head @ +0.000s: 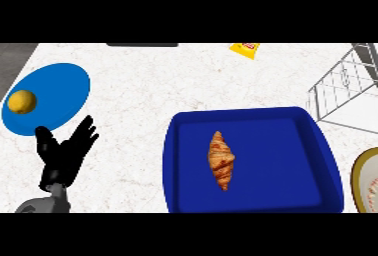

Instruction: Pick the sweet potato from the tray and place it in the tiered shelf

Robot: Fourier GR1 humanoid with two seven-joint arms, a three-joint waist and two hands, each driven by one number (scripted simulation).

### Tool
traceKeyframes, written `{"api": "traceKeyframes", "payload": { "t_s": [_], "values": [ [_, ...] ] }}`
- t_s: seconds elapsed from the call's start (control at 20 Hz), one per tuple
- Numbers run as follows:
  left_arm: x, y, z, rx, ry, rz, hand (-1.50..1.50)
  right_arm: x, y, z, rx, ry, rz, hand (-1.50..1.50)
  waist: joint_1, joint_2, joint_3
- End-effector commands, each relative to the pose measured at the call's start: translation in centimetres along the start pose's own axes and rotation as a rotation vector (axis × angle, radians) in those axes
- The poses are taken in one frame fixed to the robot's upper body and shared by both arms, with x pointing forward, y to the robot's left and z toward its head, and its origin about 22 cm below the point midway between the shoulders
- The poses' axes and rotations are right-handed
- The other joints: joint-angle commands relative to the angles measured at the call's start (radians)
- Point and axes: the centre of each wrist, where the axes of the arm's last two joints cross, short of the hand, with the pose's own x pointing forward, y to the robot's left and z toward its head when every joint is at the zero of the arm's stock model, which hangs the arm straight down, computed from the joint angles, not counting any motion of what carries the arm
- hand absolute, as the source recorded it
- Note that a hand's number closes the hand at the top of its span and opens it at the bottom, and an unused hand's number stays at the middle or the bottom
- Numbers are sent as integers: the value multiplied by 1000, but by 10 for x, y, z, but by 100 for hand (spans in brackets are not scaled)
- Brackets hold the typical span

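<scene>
The tray [284,172] was coloured deep blue, and the sweet potato [221,160] was streaked orange and brown. The plate [63,90] was seen in brighter blue, the lemon [22,101] in yellow. The counter [192,80] was marbled white with faint grey veins. The left hand [66,150] was black, and the shelf [345,71] was made of pale grey wire.

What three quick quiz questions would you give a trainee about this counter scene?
1. True or false: the sweet potato lies in the blue tray.
2. Multiple choice: the yellow fruit sits on A) the blue plate, B) the tray, C) a cutting board.
3. Fill in: the only hand showing, open with fingers up at the view's left, is the robot's ___ hand.
Key: 1 true; 2 A; 3 left.
</scene>
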Motion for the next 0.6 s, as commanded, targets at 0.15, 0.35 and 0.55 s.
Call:
{"api": "traceKeyframes", "payload": {
  "t_s": [0.15,0.35,0.55],
  "values": [
    [-12,-7,0,-6,52,18,0,-21,-81,6,-118,58,-88,-150,-14,3,-1],
    [-15,-22,-4,4,44,8,0,-18,-120,15,-76,72,-107,-150,-17,4,-1],
    [-6,3,-1,3,47,14,0,-29,-147,24,-67,56,-109,-150,-10,7,2]
  ]
}}
